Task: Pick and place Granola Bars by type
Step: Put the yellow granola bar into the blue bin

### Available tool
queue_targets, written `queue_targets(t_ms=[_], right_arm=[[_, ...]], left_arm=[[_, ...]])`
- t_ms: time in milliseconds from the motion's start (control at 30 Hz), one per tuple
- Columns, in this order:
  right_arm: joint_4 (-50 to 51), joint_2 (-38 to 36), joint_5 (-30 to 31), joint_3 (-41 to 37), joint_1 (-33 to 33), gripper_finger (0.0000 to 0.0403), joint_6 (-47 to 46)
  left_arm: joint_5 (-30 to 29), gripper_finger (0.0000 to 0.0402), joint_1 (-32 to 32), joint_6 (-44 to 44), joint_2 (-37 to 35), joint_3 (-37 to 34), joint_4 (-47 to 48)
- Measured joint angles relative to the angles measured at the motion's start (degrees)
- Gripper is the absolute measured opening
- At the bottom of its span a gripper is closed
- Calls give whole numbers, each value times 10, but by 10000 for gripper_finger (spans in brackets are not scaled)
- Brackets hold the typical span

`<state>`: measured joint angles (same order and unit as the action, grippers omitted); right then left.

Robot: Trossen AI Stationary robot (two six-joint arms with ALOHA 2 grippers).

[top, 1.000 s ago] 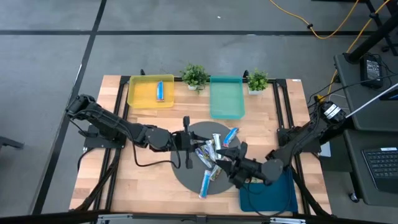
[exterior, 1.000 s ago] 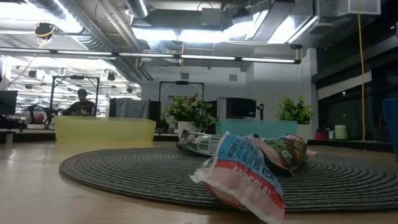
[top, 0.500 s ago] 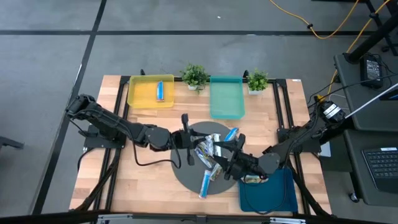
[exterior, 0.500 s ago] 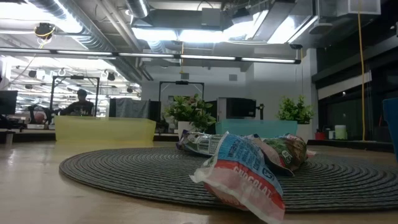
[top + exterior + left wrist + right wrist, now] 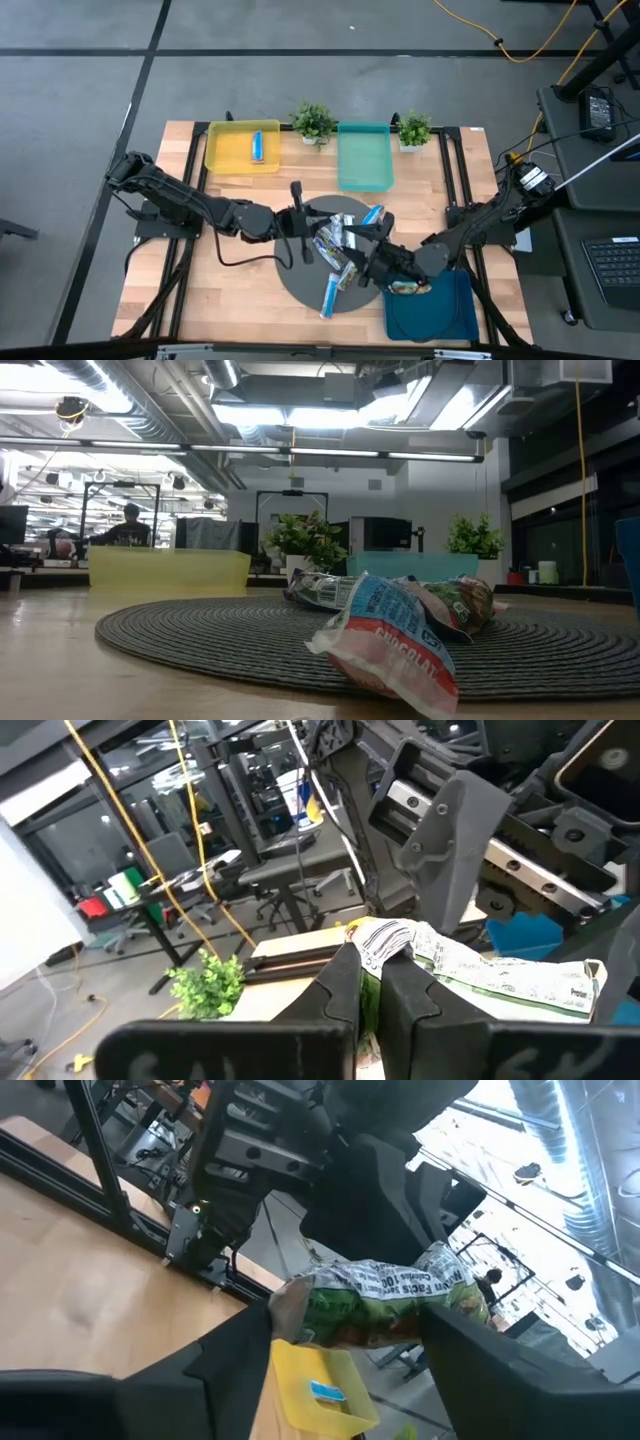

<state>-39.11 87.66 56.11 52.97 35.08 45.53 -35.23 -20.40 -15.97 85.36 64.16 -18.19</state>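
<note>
Several shiny-wrapped granola bars (image 5: 338, 262) are piled on a round grey mat (image 5: 300, 285); the low view shows the same heap (image 5: 400, 615). My left gripper (image 5: 318, 232) comes from the table's left, over the pile, and is shut on a green-and-silver bar (image 5: 480, 970). My right gripper (image 5: 362, 243) faces it from the right. It is open, with one finger at each end of that same bar (image 5: 380, 1305); whether they touch it, I cannot tell. One blue bar (image 5: 257, 145) lies in the yellow tray (image 5: 225, 150), and another bar (image 5: 405, 289) lies in the blue tray (image 5: 440, 315). My left gripper pinches the green-and-silver bar between its two fingers, by the crimped end (image 5: 385, 933). The fingers lie level and come from the table's left. The bar stretches away from the fingertips toward my right gripper. It is clear of the pile.
An empty teal tray (image 5: 365, 160) sits at the far edge between two small potted plants (image 5: 313, 122) (image 5: 414, 129). The yellow tray is far left and the blue tray near right. Bare wood lies left of the mat. Beyond the table is a room with desks and a person.
My right gripper has moved from over the blue tray's corner a little toward the table's far side. A bar now shows in the blue tray where the gripper was. My left gripper has stayed put.
</note>
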Motion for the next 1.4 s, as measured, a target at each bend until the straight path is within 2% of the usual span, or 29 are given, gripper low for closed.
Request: queue_targets(t_ms=[467, 667, 1400], right_arm=[[0, 0, -12, 0, -1, 73, 14], [0, 0, -22, 0, -1, 12, 30], [-1, 0, -20, 0, -1, 6, 31]], left_arm=[[-6, 5, 0, 4, 0, 0, 4], [-3, 5, 0, 5, 0, 0, 6], [-8, 5, 3, 28, 1, 0, 40]])
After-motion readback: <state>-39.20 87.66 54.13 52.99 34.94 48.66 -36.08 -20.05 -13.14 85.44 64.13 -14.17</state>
